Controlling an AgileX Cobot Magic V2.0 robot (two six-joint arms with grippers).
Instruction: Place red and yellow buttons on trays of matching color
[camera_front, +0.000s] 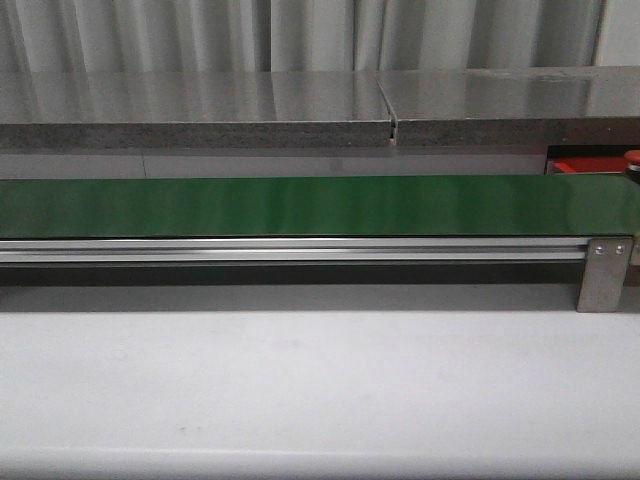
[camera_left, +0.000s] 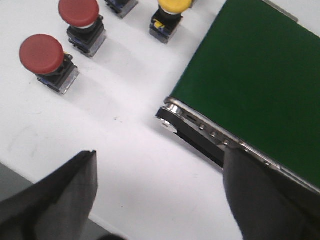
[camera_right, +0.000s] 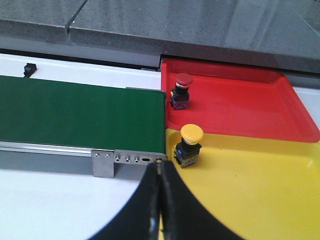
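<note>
Showing only by wrist: yellow tray (camera_right: 260, 195)

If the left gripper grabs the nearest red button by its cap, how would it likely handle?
The red button looks rigid: a smooth domed cap on a blocky clear-and-black base. The cap may be slippery for the fingers. Its wide head over a narrower base suggests it could tip if nudged sideways on the white table.

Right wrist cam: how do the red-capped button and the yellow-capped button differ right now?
Colour: the red-capped button has a dark red mushroom cap; the yellow-capped button has a bright yellow one.
Place: the red-capped button stands in the red tray; the yellow-capped button stands in the yellow tray.
Shared: both stand upright, cap up, on dark square bases, each near its tray's edge beside the end of the green belt, on matching colours.
</note>
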